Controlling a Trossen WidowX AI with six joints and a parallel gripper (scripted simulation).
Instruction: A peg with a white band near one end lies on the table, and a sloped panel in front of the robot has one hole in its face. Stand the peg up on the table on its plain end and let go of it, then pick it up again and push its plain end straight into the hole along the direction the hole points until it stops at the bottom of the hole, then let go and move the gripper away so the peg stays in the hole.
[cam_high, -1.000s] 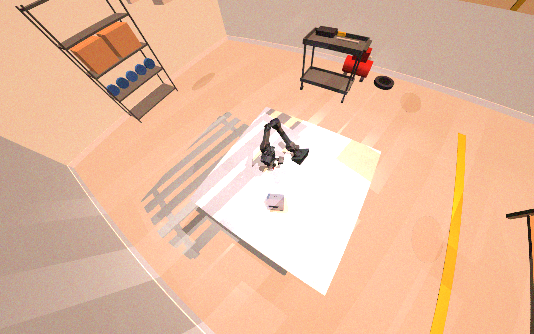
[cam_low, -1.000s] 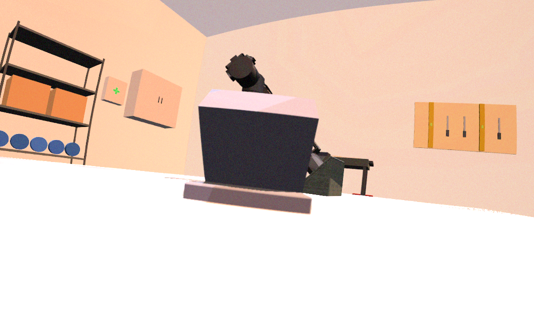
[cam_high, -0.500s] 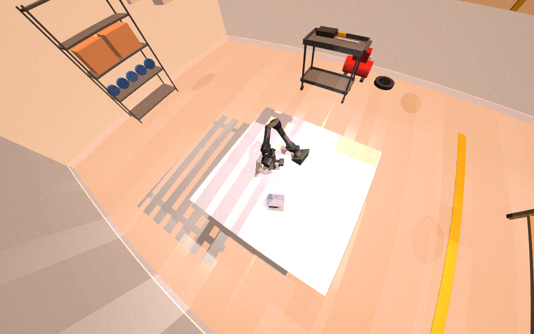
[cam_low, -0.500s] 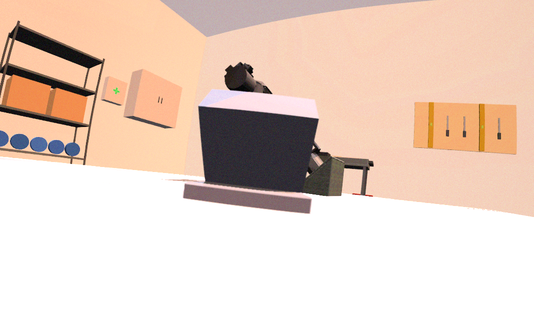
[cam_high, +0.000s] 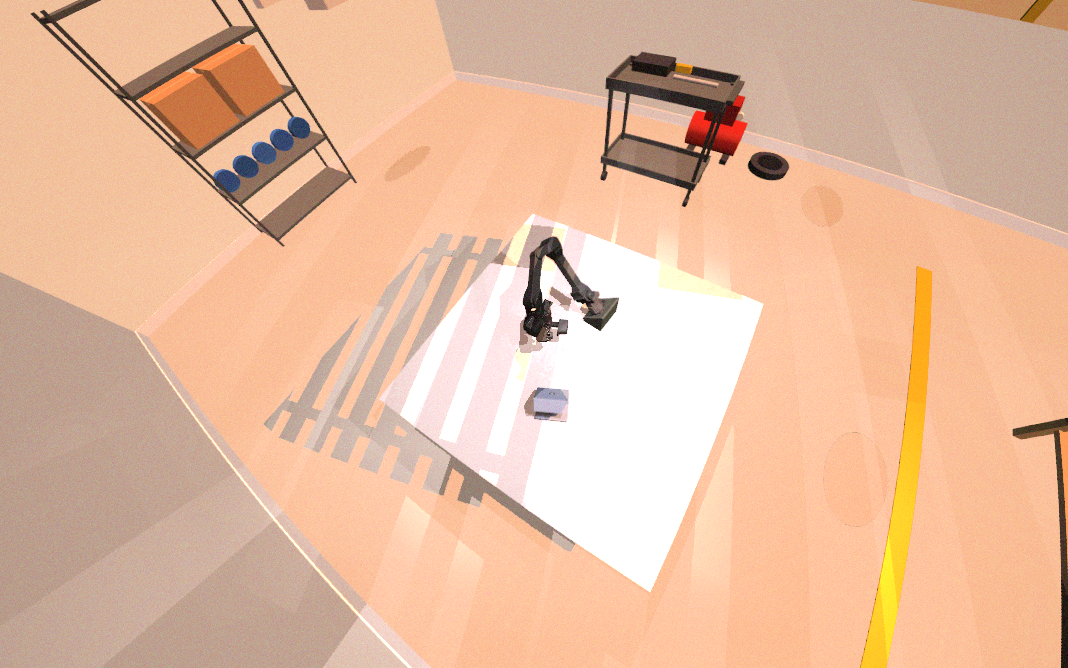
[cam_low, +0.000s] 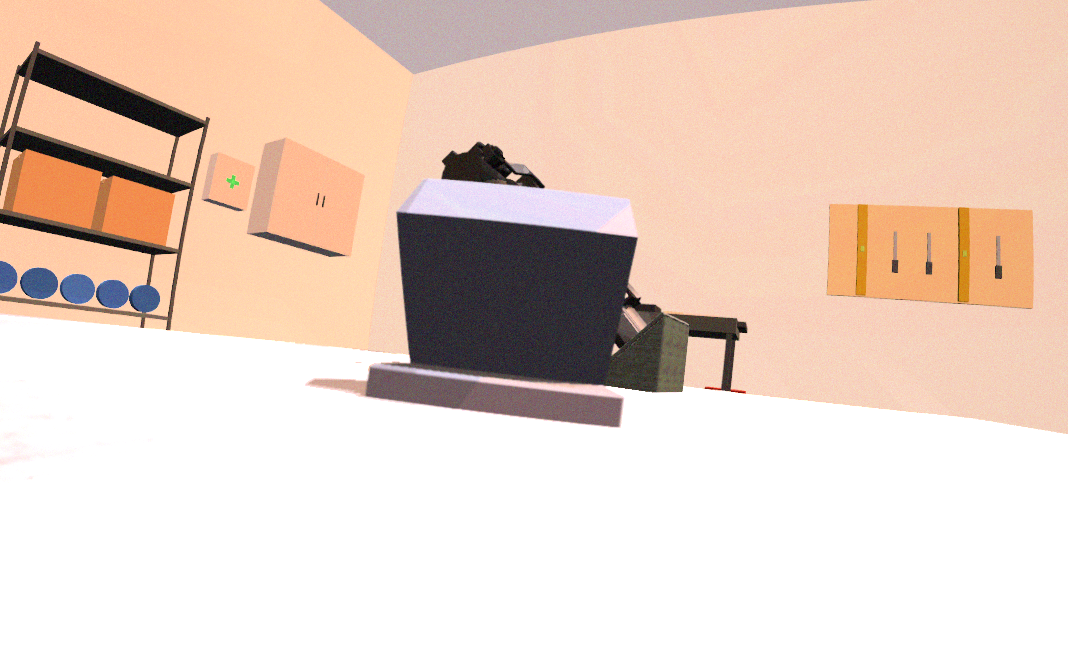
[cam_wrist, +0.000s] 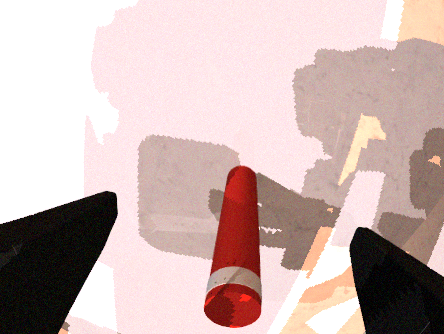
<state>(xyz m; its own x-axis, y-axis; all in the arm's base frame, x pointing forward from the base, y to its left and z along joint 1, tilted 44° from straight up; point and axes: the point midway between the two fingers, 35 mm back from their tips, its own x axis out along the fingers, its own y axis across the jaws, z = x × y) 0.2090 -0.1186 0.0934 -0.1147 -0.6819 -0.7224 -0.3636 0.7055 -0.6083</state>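
The red peg (cam_wrist: 237, 240) stands upright on its plain end in the wrist view, its white-banded end up toward the camera. My gripper (cam_wrist: 237, 224) (cam_high: 547, 337) is open and empty, pointing down over the peg, with one black finger on each side of it and a gap on both sides. The peg cannot be made out in either the top or the exterior view. The sloped panel (cam_high: 549, 404) (cam_low: 515, 299) is a grey-blue block; its hole (cam_high: 552, 393) shows as a small dark mark near the top in the top view. The exterior camera sees only the panel's back, which hides the gripper and peg.
The white table (cam_high: 645, 409) (cam_low: 551, 543) carries the arm and the panel. The arm's dark wedge-shaped base (cam_high: 603, 313) (cam_low: 663, 354) stands beside the gripper. Striped shadows cross the table. A shelf rack (cam_high: 304, 203) and a cart (cam_high: 657, 159) stand away on the floor.
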